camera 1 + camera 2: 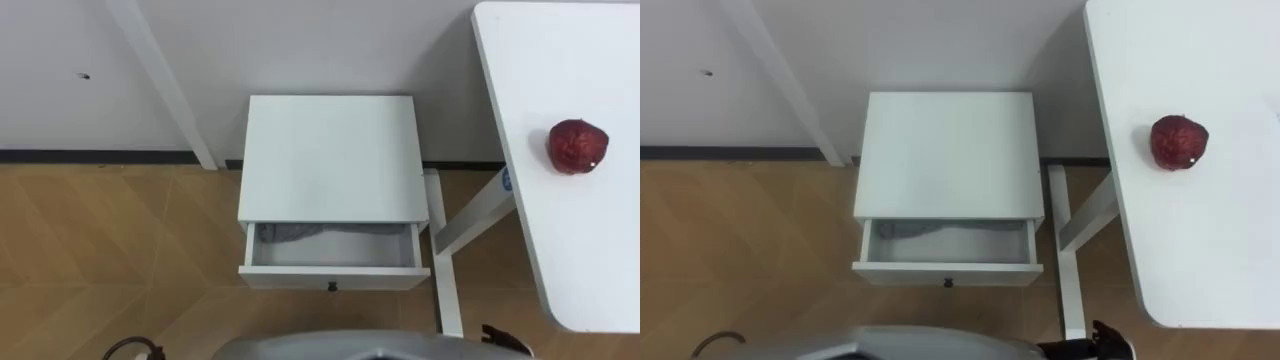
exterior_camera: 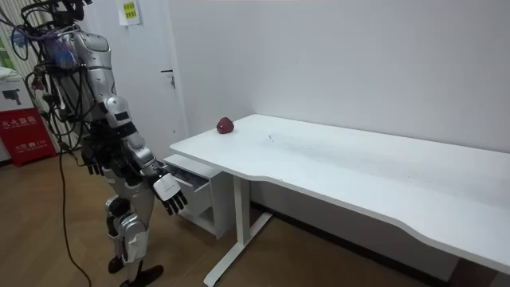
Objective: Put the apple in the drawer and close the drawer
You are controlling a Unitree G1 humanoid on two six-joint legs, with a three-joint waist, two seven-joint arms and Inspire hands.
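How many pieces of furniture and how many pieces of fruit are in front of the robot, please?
Furniture: 2 (white nightstand, white desk)
Fruit: 1 (red apple)
Total: 3

Robot upright, both arms lowered, both hands empty

In the room view the robot stands straight. Its right arm is bent at the elbow, with the forearm reaching forward and down, and the right hand (image 2: 170, 190) hangs at hip height with its fingers straight, slightly spread and pointing down. The left arm hangs close to the body, the left hand (image 2: 95, 163) beside the hip with its fingers loose.
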